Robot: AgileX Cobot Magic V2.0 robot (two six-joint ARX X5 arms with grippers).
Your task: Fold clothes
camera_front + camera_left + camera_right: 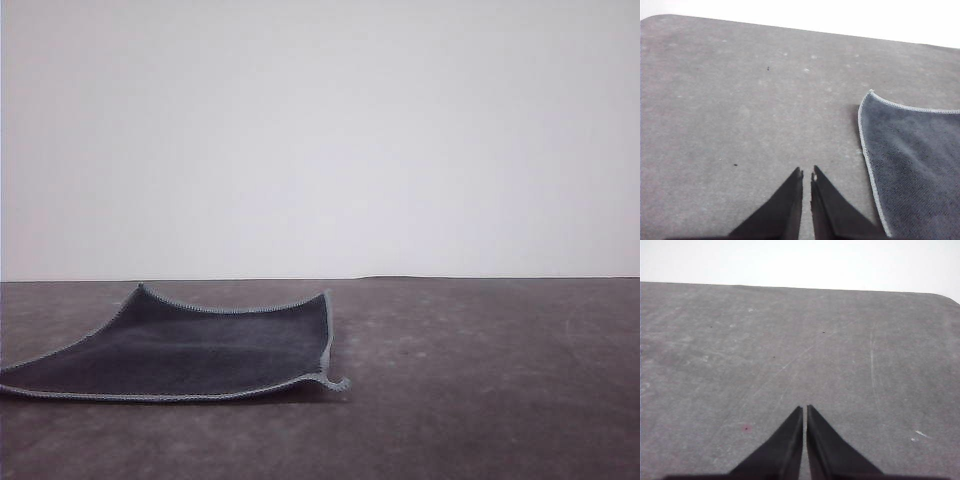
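The clothes [180,350] are one dark charcoal-grey cloth with light grey stitched edging, lying spread on the left part of the grey table, its corners curling up a little. In the left wrist view the same cloth [915,160] lies beside my left gripper [806,172], which is shut with nothing between its black fingers and hangs over bare table, apart from the cloth's edge. My right gripper [804,408] is also shut on nothing, above bare table with no cloth near it.
The grey tabletop [480,380] is scuffed and speckled. Its far edge [790,286] meets a plain white wall, with rounded corners [655,19] at the back.
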